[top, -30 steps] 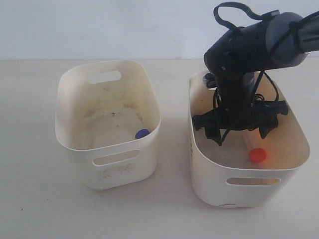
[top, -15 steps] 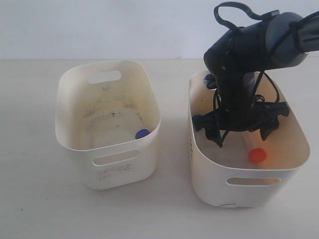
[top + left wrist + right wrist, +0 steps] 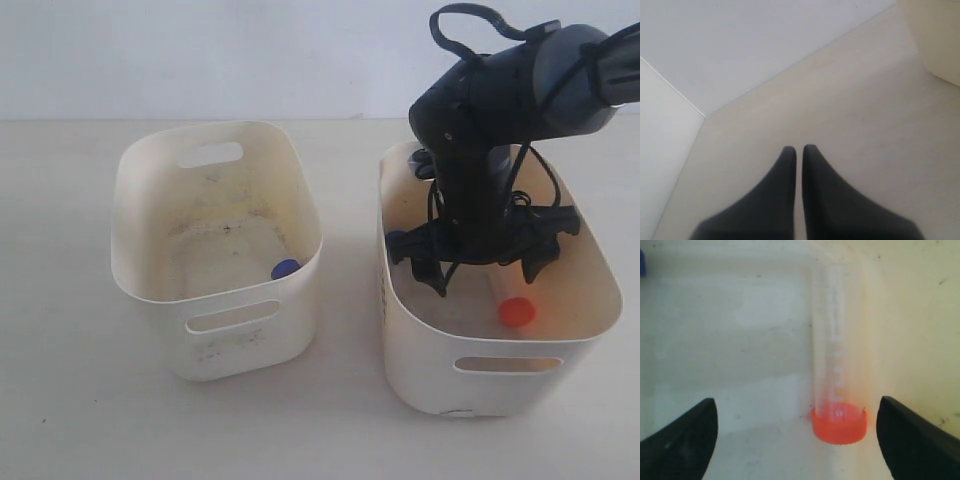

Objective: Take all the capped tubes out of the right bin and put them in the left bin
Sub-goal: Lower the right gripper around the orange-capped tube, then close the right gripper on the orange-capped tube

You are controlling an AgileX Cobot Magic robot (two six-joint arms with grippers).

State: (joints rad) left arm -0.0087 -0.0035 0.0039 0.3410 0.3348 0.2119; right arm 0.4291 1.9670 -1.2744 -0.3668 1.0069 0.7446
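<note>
Right gripper (image 3: 483, 280), spread wide, above one orange-capped tube (image 3: 516, 311) in right bin (image 3: 500, 378); left bin (image 3: 215, 335) holds one blue-capped tube (image 3: 285, 268), probably.

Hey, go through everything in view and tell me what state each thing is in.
Left end effector: shut, empty.
Right end effector: open, inside right bin, straddling orange-capped tube, not gripping.
Orange-capped tube: capped, lying flat.
Blue-capped tube: inside left bin, only cap showing.
Left bin: upright, grimy inside.
Right bin: upright.
</note>
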